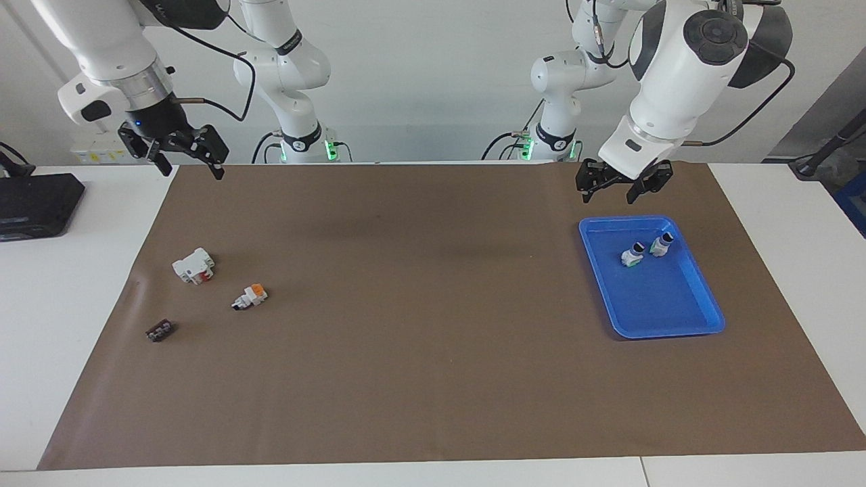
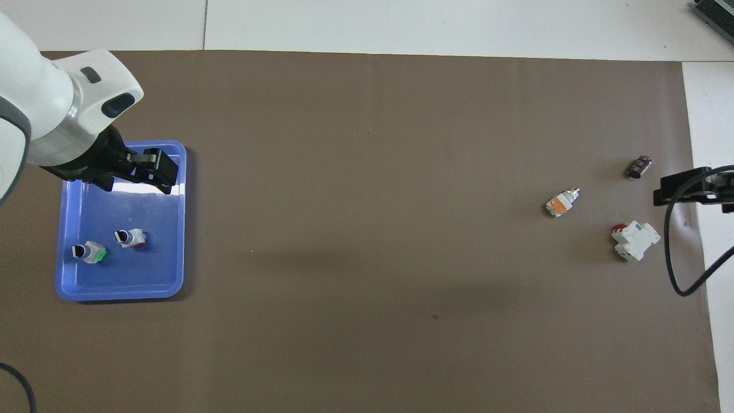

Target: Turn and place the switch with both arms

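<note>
Switch (image 1: 249, 296) with the orange face lies on its side on the brown mat (image 1: 433, 379) toward the right arm's end of the table, farther from the robots than the white block with a red part (image 1: 194, 265) and nearer than the small dark-brown piece (image 1: 159, 331). Largest of the things on the mat, the blue tray (image 1: 676, 318) sits at the left arm's end and holds two small switches (image 1: 633, 256). Left gripper (image 1: 617, 191) hangs with jaws apart and empty over the tray's half away from the robots. Right gripper (image 1: 187, 159) hangs spread and empty over the mat's right-arm end.
</note>
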### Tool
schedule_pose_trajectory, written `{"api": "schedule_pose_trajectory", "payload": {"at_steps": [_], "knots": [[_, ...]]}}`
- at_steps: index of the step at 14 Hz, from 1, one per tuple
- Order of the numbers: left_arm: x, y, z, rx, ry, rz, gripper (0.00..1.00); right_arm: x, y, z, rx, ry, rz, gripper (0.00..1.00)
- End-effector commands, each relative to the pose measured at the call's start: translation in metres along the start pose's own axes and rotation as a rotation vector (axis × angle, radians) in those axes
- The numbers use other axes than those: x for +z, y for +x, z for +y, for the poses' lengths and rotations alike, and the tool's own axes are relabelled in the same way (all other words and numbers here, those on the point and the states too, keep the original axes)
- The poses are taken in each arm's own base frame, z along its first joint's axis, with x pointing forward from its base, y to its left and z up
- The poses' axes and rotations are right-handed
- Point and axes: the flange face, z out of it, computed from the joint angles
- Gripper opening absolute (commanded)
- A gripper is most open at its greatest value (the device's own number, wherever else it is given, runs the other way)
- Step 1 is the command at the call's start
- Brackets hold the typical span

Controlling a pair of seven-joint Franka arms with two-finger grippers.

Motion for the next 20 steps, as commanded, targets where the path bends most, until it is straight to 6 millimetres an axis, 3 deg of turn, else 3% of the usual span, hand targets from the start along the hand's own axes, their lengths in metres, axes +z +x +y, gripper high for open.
{"api": "schedule_pose_trajectory", "payload": {"at_steps": [1, 3, 5, 13, 17, 20], "knots": [[-0.019, 0.002, -0.036, -0.067, -0.006, -0.006, 0.86, -0.001, -0.008, 0.002, -0.002, 0.009, -0.002, 1.00], [-0.021, 0.002, -0.064, -0.113, -0.005, -0.007, 0.86, -0.001, -0.008, 0.002, -0.002, 0.009, -0.002, 1.00], [-0.025, 0.001, -0.069, -0.123, -0.006, 0.011, 0.86, 0.000, -0.008, 0.002, -0.002, 0.009, -0.002, 1.00], [-0.029, -0.004, -0.044, -0.083, 0.000, -0.007, 0.86, 0.000, -0.008, 0.002, -0.004, 0.009, -0.002, 1.00], [-0.043, -0.007, -0.060, -0.144, -0.088, 0.074, 0.86, 0.000, -0.008, 0.002, -0.005, 0.009, -0.003, 1.00], [-0.030, -0.014, -0.045, -0.124, -0.083, 0.094, 0.86, 0.000, -0.008, 0.002, -0.005, 0.009, -0.003, 1.00]]}}
